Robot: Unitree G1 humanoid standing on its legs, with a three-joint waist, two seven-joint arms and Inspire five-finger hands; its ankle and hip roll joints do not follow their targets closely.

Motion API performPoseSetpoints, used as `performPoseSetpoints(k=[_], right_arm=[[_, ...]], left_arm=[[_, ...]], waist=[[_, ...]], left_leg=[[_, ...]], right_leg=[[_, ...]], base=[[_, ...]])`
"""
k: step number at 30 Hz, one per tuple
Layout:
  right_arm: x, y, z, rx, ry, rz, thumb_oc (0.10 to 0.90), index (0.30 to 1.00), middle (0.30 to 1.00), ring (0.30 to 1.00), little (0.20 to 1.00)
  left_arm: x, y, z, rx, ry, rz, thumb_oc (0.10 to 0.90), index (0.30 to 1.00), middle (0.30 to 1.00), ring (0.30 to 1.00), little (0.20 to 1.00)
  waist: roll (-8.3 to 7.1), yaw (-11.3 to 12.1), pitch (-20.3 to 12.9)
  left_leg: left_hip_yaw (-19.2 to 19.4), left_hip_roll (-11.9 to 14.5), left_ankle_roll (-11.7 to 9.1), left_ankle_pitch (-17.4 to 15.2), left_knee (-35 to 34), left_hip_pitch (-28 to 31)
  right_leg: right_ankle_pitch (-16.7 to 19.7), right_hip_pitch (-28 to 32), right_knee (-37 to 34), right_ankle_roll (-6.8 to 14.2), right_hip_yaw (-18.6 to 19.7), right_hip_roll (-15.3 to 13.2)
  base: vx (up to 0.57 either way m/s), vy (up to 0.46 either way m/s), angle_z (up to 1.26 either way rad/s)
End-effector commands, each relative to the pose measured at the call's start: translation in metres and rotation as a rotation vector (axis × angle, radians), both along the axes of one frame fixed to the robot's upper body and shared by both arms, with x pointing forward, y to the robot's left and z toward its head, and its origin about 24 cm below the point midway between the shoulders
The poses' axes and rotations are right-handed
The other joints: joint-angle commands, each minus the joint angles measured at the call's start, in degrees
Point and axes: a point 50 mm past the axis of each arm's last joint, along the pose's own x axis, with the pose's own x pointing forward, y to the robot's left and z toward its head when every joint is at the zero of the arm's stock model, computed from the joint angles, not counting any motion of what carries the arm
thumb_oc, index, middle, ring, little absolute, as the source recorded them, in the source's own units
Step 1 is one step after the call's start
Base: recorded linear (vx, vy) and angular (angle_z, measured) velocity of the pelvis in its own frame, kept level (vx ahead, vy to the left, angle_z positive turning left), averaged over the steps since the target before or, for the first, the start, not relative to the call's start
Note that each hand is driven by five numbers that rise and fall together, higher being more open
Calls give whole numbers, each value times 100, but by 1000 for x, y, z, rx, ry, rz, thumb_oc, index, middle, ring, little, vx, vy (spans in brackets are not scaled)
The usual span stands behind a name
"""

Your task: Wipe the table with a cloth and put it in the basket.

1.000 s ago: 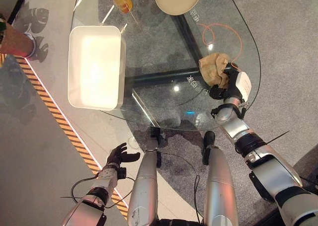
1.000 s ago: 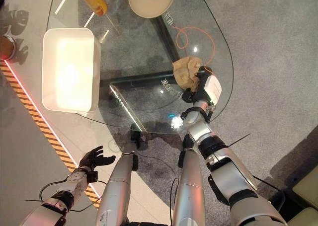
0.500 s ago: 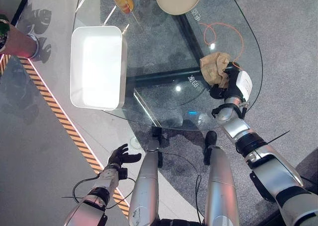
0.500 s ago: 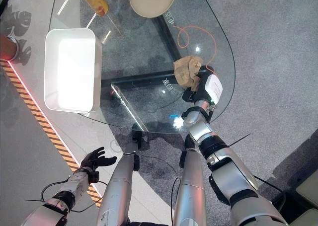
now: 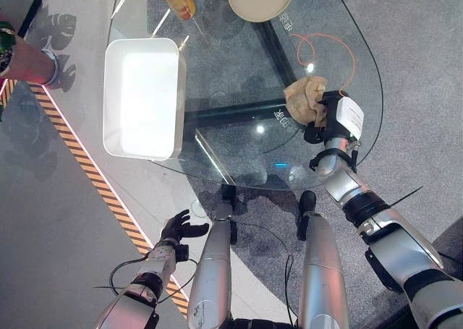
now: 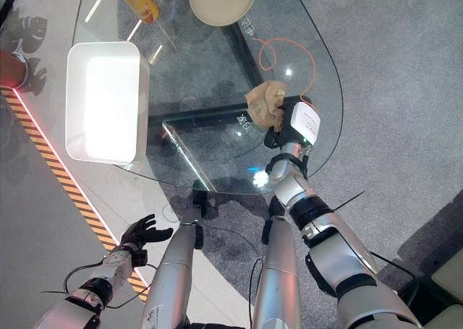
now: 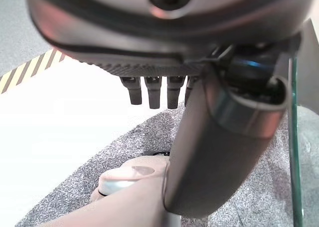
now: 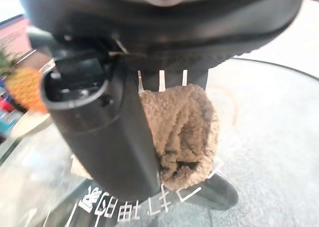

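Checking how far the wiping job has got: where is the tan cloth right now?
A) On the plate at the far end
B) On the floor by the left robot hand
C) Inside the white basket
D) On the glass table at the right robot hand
D: the tan cloth lies bunched on the glass table against the right robot hand, away from the white basket.

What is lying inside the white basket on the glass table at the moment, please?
Nothing that can be seen: the white basket shows a bare, bright bottom. The cloth is over on the glass table, gripped by the right hand. Glare may hide small items.
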Motion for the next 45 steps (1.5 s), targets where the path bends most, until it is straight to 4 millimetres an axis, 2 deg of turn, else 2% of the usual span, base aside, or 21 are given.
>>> performPoseSetpoints(k=[1,9,15,22,33,39,45], right_arm=[[2,77,37,-101,-93,324,100,300,300,300,200],[1,93,39,-200,-69,395,100,300,300,300,200],[0,109,47,-270,-69,461,100,300,300,300,200],[-1,122,54,-292,-62,504,100,300,300,300,200],[-8,140,34,-357,74,646,100,300,300,300,200],[-8,141,23,-378,122,661,100,300,300,300,200],[-9,142,21,-382,136,684,100,300,300,300,200]], left_arm=[[2,3,2,42,-2,17,800,900,900,900,900],[4,-7,2,28,-3,-5,800,900,900,900,900],[6,-10,3,15,-10,-14,800,900,900,900,900],[9,-19,6,1,-18,-32,800,900,900,900,900],[10,-16,7,5,-15,-46,800,900,900,900,900],[12,-19,8,4,-20,-50,800,900,900,900,900],[13,-18,9,10,-18,-52,800,900,900,900,900]], waist=[[135,204,-78],[247,250,-78],[299,296,-78],[371,393,-78],[355,454,-78],[366,450,-78],[350,461,-78]], left_leg=[[396,-725,579,-719,703,21],[403,-779,566,-689,676,60],[381,-802,563,-671,650,78],[336,-841,554,-622,619,94],[306,-846,560,-602,607,77],[308,-841,562,-592,585,94],[302,-838,559,-582,594,75]], right_leg=[[835,269,-1183,-144,-221,57],[854,290,-1213,-130,-236,-22],[871,281,-1220,-125,-234,-42],[876,275,-1169,-109,-270,-93],[899,252,-1171,-97,-327,-110],[913,254,-1192,-88,-322,-128],[926,241,-1176,-80,-331,-125]], base=[[-3,33,0],[-6,24,3],[1,12,0],[1,13,5],[-2,-3,6],[0,0,0],[0,0,0]])
